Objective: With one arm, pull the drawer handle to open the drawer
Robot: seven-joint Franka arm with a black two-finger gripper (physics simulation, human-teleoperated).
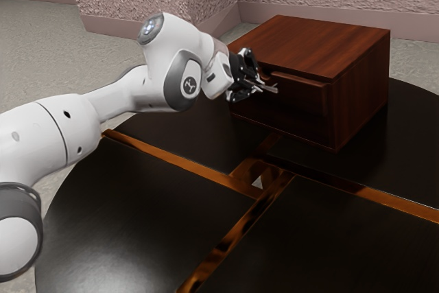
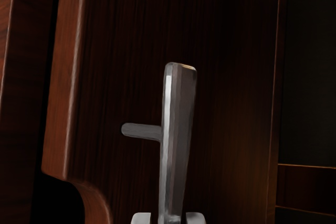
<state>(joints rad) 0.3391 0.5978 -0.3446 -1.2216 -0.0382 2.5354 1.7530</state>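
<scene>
**Handle gripped; pull step in hand, drawer scarcely out.**
The gripper (image 1: 255, 83) is closed on the grey bar handle (image 1: 271, 88); in the wrist view, its pads (image 2: 195, 217) sit on either side of the bar. The drawer (image 1: 305, 95) forms the upper front of a dark reddish wooden cabinet (image 1: 329, 36) at the far side of the black table (image 1: 137, 204). Its front appears slightly proud, with a narrow gap above. Judged next: a straight pull backward along the drawer's travel, without slackening the grip.

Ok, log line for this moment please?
claw: shut on grey metal bar handle | target: dark wooden drawer | support: black round table
</scene>
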